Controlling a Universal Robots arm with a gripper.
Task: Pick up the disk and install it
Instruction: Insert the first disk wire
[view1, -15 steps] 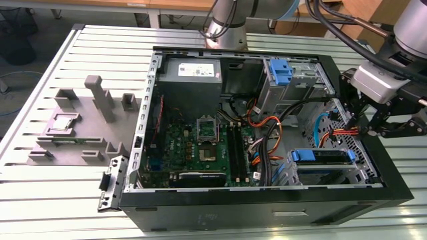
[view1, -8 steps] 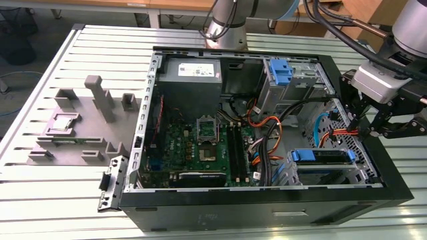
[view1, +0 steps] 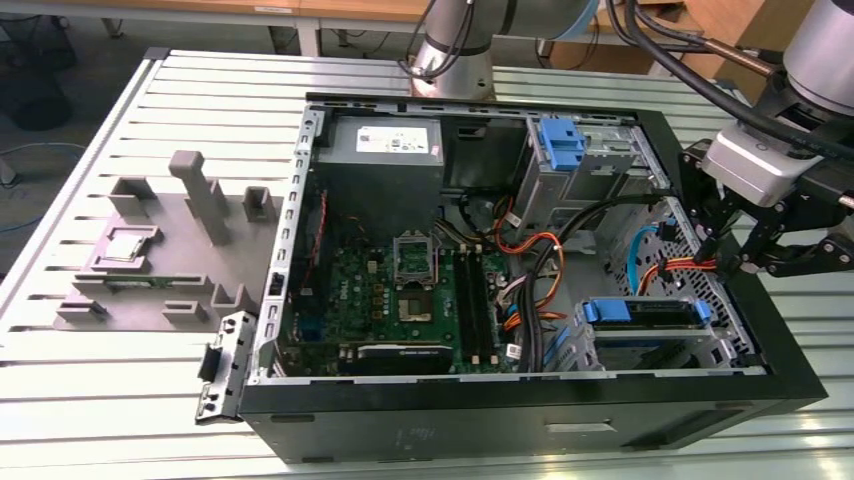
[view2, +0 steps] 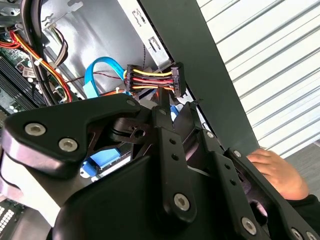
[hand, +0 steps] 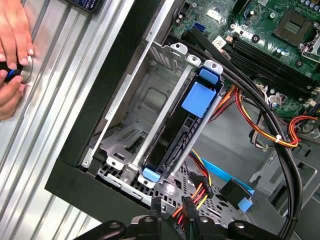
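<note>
The disk (view1: 642, 313) stands on edge in the metal drive cage (view1: 707, 335) at the case's front corner, on the exterior view's right, its blue bracket tab up. In the first wrist view the disk (hand: 199, 100) sits slotted between the cage rails. My gripper (view1: 731, 262) hangs over the case's right wall, above and behind the cage. In both wrist views the gripper (view2: 173, 107) (hand: 172, 206) has its jaws a narrow gap apart with a black power connector between them. Another black power connector (view2: 176, 79) on yellow, red and black wires lies just past the tips.
The open computer case (view1: 534, 420) holds a motherboard (view1: 400, 290), a grey power supply (view1: 384, 142) and a tall blue latch piece (view1: 561, 140). Loose cables (view1: 534, 290) cross the middle. A grey fixture (view1: 160, 250) lies on the slatted table. A person's hand (hand: 12, 45) (view2: 275, 172) rests beside the case.
</note>
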